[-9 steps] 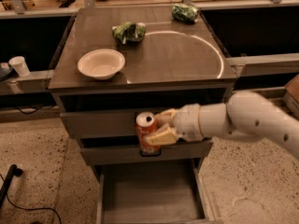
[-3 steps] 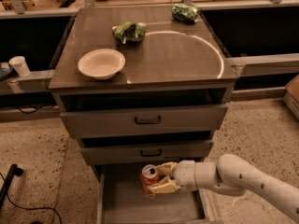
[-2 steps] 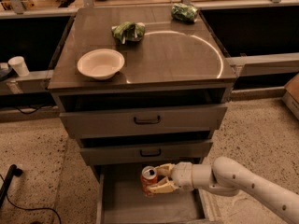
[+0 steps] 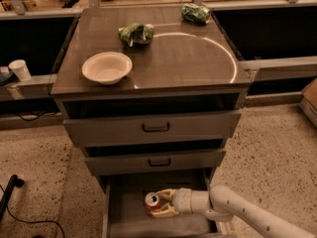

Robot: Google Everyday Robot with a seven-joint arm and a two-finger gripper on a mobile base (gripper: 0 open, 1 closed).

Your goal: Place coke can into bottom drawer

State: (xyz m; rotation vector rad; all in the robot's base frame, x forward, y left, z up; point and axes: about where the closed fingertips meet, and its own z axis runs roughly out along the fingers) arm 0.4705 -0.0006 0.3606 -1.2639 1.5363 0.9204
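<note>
The coke can [image 4: 151,203], still clasped by the fingers of the gripper [image 4: 159,204], is now lowered from middle-drawer height into the open bottom drawer [image 4: 130,223], so release is judged next.

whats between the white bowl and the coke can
The two upper drawers, in the camera view. The bowl sits on top; the gripper holds the coke can in the bottom drawer.

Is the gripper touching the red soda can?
Touching. Camera view shows the gripper clamped around the red-orange coke can, over the grey metal bottom drawer.
</note>
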